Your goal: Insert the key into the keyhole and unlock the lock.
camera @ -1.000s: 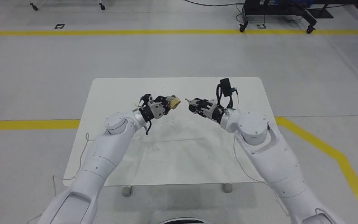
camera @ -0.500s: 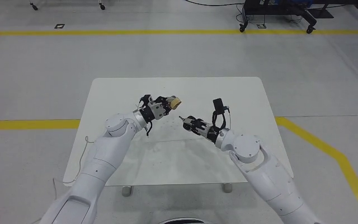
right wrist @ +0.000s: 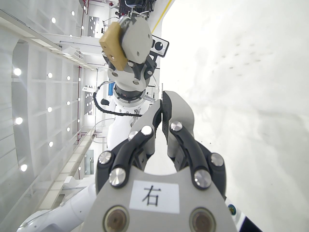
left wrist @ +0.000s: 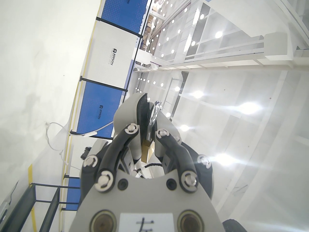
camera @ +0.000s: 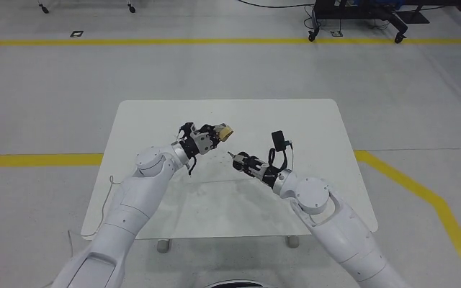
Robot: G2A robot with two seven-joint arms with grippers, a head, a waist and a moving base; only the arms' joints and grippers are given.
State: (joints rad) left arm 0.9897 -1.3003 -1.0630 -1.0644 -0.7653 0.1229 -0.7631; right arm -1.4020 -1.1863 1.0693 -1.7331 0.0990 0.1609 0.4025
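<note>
As left end effector (camera: 220,133) grips lock (right wrist: 112,48), key (camera: 231,153) — seemingly — sits apart.

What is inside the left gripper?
The left gripper is shut on a brass lock: shackle toward the fingertips, body toward the palm and sticking out at one side. Its fingers cover part of the lock.

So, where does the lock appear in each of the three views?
Top view: the lock is over the table, clamped in the left gripper.
Left wrist view: the lock is close up, inside that same gripper.
Right wrist view: the lock is farther off, in the other arm's gripper.
Shared landmark: the left gripper holding it.
</note>
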